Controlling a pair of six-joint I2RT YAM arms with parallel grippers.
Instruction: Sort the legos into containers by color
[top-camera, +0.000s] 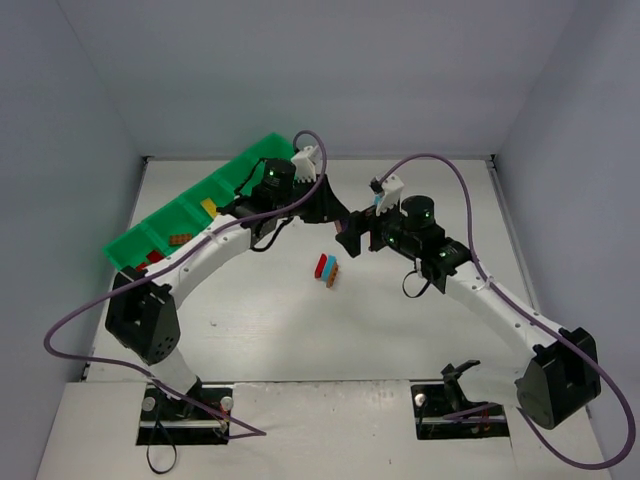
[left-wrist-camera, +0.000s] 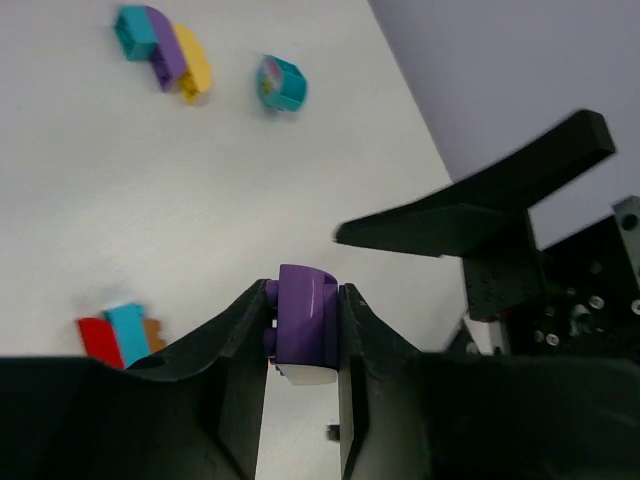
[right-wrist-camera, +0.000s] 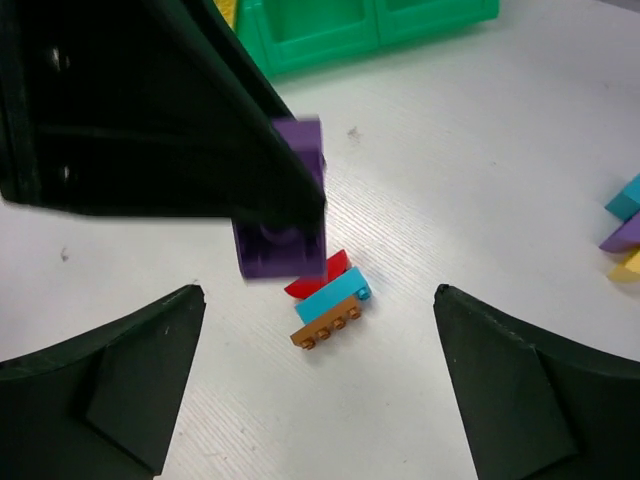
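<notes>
My left gripper (left-wrist-camera: 305, 300) is shut on a purple lego (left-wrist-camera: 308, 322) and holds it above the table; it also shows in the right wrist view (right-wrist-camera: 285, 245), hanging from the left gripper's black fingers (right-wrist-camera: 200, 130). Just below it a small stack of red, teal and brown-orange legos (right-wrist-camera: 330, 305) lies on the table (top-camera: 327, 268). My right gripper (right-wrist-camera: 320, 350) is open and empty, its jaws wide apart on either side of that stack and above it. The two grippers meet over the table's middle (top-camera: 343, 232) (top-camera: 368, 240). The green containers tray (top-camera: 200, 205) lies at the far left.
A teal, purple and yellow lego stack (left-wrist-camera: 165, 55) and a single teal piece (left-wrist-camera: 280, 83) lie farther off; the stack shows at the right wrist view's right edge (right-wrist-camera: 628, 232). The tray holds yellow (top-camera: 208, 207), brown-orange (top-camera: 180, 238) and red (top-camera: 155, 257) pieces in separate compartments.
</notes>
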